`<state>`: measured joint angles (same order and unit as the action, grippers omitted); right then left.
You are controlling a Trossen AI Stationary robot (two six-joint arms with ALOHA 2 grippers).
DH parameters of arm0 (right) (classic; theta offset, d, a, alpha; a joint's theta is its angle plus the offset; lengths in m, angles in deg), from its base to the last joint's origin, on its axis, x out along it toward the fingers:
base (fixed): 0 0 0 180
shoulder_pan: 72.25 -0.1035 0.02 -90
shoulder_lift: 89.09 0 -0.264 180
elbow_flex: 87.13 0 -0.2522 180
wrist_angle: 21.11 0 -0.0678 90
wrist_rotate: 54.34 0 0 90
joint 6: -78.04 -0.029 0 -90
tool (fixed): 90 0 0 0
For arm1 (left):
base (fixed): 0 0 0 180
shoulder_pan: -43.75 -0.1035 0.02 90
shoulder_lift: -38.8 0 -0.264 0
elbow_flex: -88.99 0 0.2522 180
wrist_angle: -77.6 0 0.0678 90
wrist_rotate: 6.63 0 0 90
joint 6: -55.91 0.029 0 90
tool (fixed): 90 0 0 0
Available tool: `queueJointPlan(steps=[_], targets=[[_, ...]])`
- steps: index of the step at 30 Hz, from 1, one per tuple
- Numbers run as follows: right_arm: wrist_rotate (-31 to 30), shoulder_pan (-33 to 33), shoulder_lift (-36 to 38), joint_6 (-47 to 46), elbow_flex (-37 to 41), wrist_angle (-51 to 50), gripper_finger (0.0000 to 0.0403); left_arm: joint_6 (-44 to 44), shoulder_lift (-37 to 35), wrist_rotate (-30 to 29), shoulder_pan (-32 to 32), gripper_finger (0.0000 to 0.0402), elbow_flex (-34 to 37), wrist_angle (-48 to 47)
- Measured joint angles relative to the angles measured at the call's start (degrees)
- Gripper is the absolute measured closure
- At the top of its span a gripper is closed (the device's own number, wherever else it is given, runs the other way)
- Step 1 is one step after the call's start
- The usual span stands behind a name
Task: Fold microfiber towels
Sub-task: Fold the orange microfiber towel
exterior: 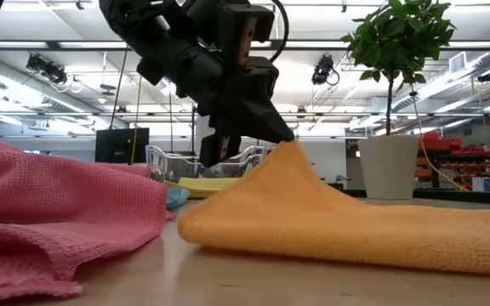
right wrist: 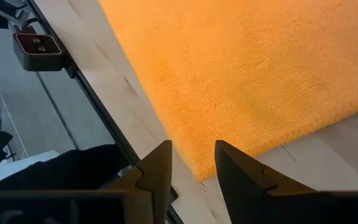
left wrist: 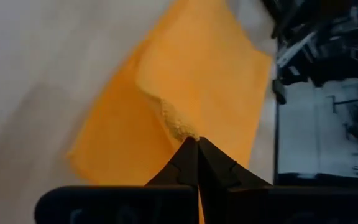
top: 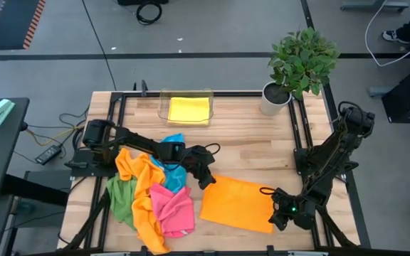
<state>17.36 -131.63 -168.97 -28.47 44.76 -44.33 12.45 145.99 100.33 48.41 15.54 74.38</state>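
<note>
An orange microfiber towel (top: pixel 240 203) lies spread on the table's near middle. My left gripper (top: pixel 206 179) is shut on its far left corner, which rises in a peak (exterior: pixel 294 149). My right gripper (right wrist: pixel 193 158) stands open over the towel's near right corner (right wrist: pixel 199 169). Whether its fingers touch the cloth, I cannot tell. A heap of orange, green, pink and blue towels (top: pixel 151 195) lies at the near left. A folded yellow towel (top: pixel 188 110) rests in the clear tray. My left gripper pinches the orange towel's far left corner (left wrist: pixel 182 127) between its two shut fingers. It comes slanting down from the table's left. That corner is lifted off the wood and drawn up into a point. The rest of the towel (exterior: pixel 373 217) lies on the table.
A clear tray (top: pixel 164 107) stands at the far middle. A potted plant (top: pixel 301 60) stands at the far right corner. The pink towel (exterior: pixel 49 204) of the heap fills the near left of the low view. Bare wood shows between the tray and the orange towel.
</note>
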Motion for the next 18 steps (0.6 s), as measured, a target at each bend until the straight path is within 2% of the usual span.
queueJointPlan(steps=[4,10,15,18], targets=[[0.0,0.0,0.0,-0.4,0.0,-0.5,0.0274,2.0,-0.4,-2.4,-0.4,0.0396,0.0,-6.4],[0.0,0.9,0.0,-0.4,0.0,-1.4,0.0274,2.8,-0.4,-6.2,-0.4,0.0397,0.0,-9.9],[0.2,2.9,0.0,1.4,0.0,-2.2,0.0274,1.0,-0.4,-6.9,-0.8,0.0377,0.0,-13.6],[0.2,4.6,0.0,3.2,0.0,-3.7,0.0274,-0.6,-0.4,-11.3,-1.3,0.0359,0.0,-16.9]])
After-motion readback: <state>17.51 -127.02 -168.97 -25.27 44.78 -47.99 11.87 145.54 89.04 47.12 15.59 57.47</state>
